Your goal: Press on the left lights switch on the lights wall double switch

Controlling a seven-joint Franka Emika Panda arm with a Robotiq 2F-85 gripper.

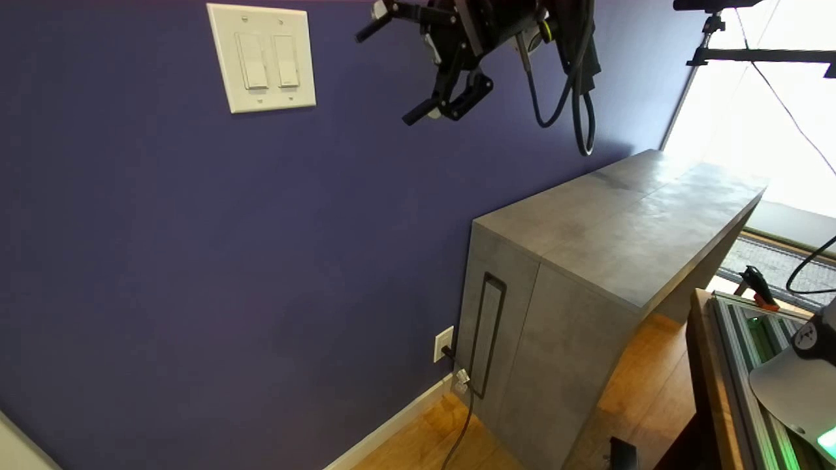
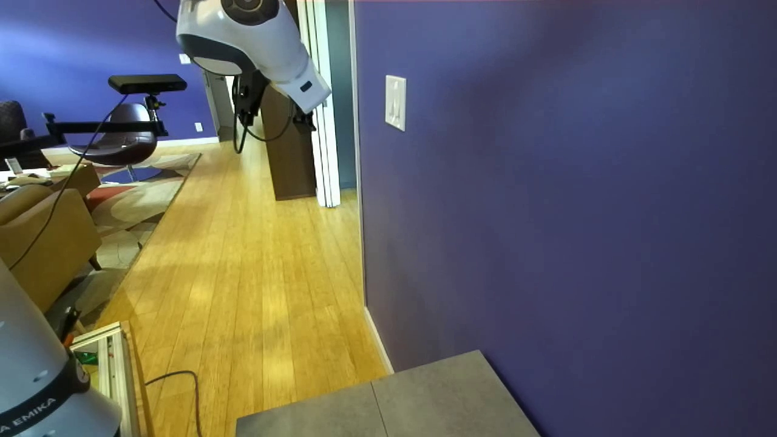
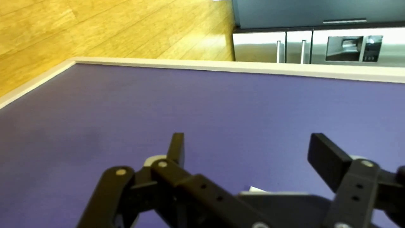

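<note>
Here, the left lights switch (image 1: 253, 61) is sitting on the wall (image 1: 215, 248), above and beyond the closest corner of the table (image 1: 607, 222), probably offering a stiff, smooth face for pushing rather than gripping, while the gripper (image 1: 396, 70) is hanging wide and empty.

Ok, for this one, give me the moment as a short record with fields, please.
target: left lights switch, beside its right-hand twin
plate: lights wall double switch, mounted on the blue-purple wall
switch setting: cannot tell on or off
gripper: claw wide open, nothing held
contact: none; wall shows between claw and lights wall double switch in an exterior view
wrist view: neither paddle visible
also on wall: socket plate, low down, black plug in it
furniture: grey desk along the wall
progress: press not yet made
</note>
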